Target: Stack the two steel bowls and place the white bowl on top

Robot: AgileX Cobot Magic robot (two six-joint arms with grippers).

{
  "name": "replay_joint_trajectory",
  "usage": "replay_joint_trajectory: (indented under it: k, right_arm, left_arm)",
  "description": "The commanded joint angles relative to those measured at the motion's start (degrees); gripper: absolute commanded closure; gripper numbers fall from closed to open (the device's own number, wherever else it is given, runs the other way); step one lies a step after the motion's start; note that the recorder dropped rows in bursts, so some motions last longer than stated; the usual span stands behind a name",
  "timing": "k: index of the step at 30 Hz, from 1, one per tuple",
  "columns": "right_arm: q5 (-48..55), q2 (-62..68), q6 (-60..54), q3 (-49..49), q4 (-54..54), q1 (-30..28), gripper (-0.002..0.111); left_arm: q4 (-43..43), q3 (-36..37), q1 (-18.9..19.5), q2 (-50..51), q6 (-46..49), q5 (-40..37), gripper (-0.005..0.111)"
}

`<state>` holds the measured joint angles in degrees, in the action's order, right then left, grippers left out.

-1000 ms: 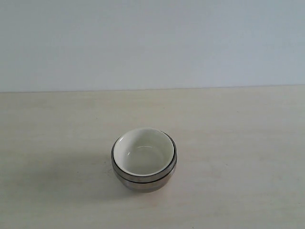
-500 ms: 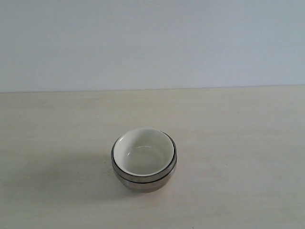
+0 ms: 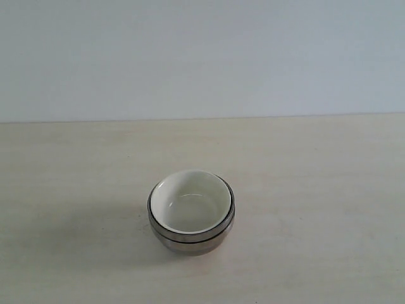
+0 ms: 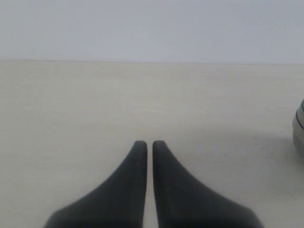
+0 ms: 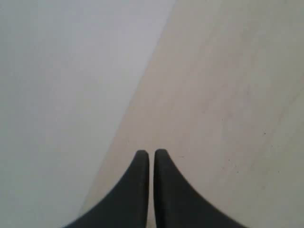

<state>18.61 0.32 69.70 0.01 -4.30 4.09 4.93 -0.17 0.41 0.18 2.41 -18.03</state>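
Observation:
The white bowl sits nested inside the steel bowls, which form one stack on the pale wooden table near the middle front. Only the outer metal wall and rims show, so the two steel bowls cannot be told apart. Neither arm appears in the exterior view. My left gripper is shut with nothing in it, well above bare table, and a sliver of the steel stack shows at the edge of that view. My right gripper is shut and empty, over the table near its edge.
A plain light grey wall stands behind the table. In the right wrist view the table's edge runs diagonally, with grey surface beyond it.

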Motion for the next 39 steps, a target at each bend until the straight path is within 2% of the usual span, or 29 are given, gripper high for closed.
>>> replay_joint_trajectory:
  k: [1, 7, 13, 23, 29, 39]
  right_arm:
    - [-0.06, -0.32, -1.96, -0.01, -0.39, -0.09, 0.108]
    - [0.85, -0.32, -23.55, -0.01, -0.06, -0.09, 0.108]
    - [0.53, -0.32, -60.48, -0.01, -0.06, -0.09, 0.108]
    - [0.06, -0.32, -61.73, -0.01, -0.06, -0.09, 0.108]
    - [0.52, -0.32, -75.49, -0.01, -0.06, -0.09, 0.108]
    - [0.52, -0.32, -72.11, -0.01, -0.06, -0.09, 0.108]
  left_arm:
    - [0.0, 0.17, -0.29, -0.18, -0.27, 0.43, 0.103]
    - [0.0, 0.17, -0.29, -0.18, -0.27, 0.43, 0.103]
    - [0.0, 0.17, -0.29, -0.18, -0.27, 0.43, 0.103]
    - [0.0, 0.17, -0.29, -0.18, -0.27, 0.43, 0.103]
    - [0.0, 0.17, -0.29, -0.18, -0.27, 0.43, 0.103]
    - [0.0, 0.17, -0.29, -0.18, -0.27, 0.43, 0.103]
